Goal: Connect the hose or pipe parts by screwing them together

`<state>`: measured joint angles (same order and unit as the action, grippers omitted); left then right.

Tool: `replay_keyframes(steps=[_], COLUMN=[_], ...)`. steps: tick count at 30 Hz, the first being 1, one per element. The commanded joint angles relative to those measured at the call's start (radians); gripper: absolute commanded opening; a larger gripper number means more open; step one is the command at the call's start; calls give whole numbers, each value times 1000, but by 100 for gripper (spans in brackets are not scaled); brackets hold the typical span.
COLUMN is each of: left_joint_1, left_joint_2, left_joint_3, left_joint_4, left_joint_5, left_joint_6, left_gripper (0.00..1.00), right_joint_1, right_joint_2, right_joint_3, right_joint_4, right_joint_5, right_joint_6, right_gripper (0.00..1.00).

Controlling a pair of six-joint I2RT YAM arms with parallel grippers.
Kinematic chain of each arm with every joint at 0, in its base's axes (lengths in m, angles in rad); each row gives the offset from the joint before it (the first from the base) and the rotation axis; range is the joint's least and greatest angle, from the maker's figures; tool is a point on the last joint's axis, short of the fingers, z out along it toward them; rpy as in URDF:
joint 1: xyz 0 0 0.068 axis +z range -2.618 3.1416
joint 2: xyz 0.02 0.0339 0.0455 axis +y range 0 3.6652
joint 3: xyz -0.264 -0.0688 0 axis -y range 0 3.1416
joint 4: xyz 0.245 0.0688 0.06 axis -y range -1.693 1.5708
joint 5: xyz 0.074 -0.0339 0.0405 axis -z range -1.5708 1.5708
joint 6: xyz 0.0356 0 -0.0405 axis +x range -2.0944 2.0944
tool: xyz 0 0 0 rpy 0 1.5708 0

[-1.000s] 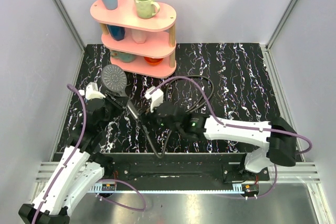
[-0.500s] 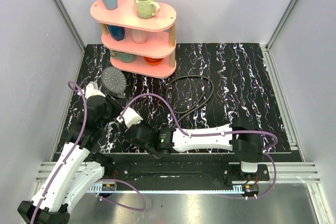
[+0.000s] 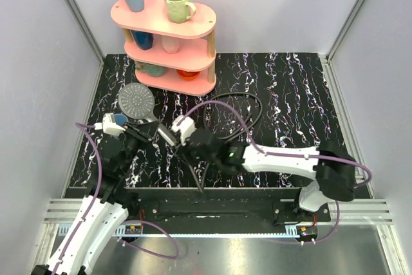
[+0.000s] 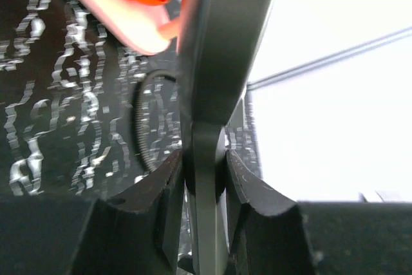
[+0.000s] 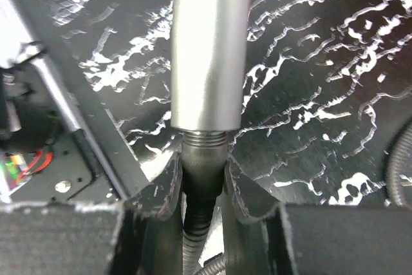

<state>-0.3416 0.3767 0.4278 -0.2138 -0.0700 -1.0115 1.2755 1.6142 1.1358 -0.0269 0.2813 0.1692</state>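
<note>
- Black marbled tabletop (image 3: 296, 88) is boxed by pale walls on three sides. The widest bare stretch runs rightward from my right claw to the table's right edge.
- My left claw (image 4: 205, 170) is clenched on the dark handle of the shower head (image 3: 136, 101). Its grey face sits just ahead, near the pink shelf (image 3: 170, 20).
- My right claw (image 5: 201, 175) grasps the end fitting of the black hose (image 3: 243, 104), which meets the handle's threaded tip straight ahead.
- The hose loops on the tabletop beyond and to the right of that claw, well off every edge.

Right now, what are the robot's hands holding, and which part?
The left gripper clamps the shower head by its handle. The right gripper pinches the black hose at its end fitting, right under the handle's threaded tip.
</note>
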Motion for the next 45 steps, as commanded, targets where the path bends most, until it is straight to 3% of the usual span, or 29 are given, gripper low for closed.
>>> replay_keyframes(steps=[1, 4, 7, 11, 17, 19, 21, 23, 24, 30, 33, 36, 38, 42, 45], left_joint_1=[-8, -8, -8, -8, -8, -8, -8, -8, -8, -8, -8, -8, -8, -8, -8], left_joint_2=[-79, -75, -49, -6, -47, -55, -50, -36, -30, 14, 54, 96, 119, 191, 221], left_joint_3=[-101, -142, -205, -247, -241, -227, -186, -125, -101, 34, 97, 153, 193, 268, 307], left_joint_4=[359, 480, 662, 784, 728, 674, 583, 504, 422, 127, 24, -42, -70, -169, -208], left_joint_5=[216, 271, 331, 375, 349, 338, 322, 287, 270, 72, -8, -42, -65, -106, -111], left_joint_6=[-15, -16, -56, -62, -13, 4, 20, 68, 80, 55, 56, 60, 67, 76, 70], left_gripper=[0, 0, 0, 0, 0, 0, 0, 0, 0, 0, 0, 0, 0, 0, 0], right_joint_1=[-183, -266, -304, -329, -415, -418, -416, -418, -418, -413, -374, -277, -176, -44, 24], right_joint_2=[-158, -174, -157, -91, -18, -7, -8, -23, -33, -141, -186, -214, -198, -151, -68], right_joint_3=[-122, -159, -171, -172, -237, -231, -215, -208, -211, -260, -245, -151, -68, 8, 90], right_joint_4=[370, 429, 502, 648, 950, 935, 845, 753, 730, 593, 468, 224, 86, -24, -94], right_joint_5=[-527, -736, -862, -1007, -1110, -1099, -1076, -1026, -1007, -797, -676, -324, -178, 104, 215], right_joint_6=[110, 159, 222, 320, 573, 590, 551, 520, 497, 434, 364, 214, 172, 129, 110], right_gripper=[0, 0, 0, 0, 0, 3, 16, 32, 47, 75, 80, 82, 82, 81, 81])
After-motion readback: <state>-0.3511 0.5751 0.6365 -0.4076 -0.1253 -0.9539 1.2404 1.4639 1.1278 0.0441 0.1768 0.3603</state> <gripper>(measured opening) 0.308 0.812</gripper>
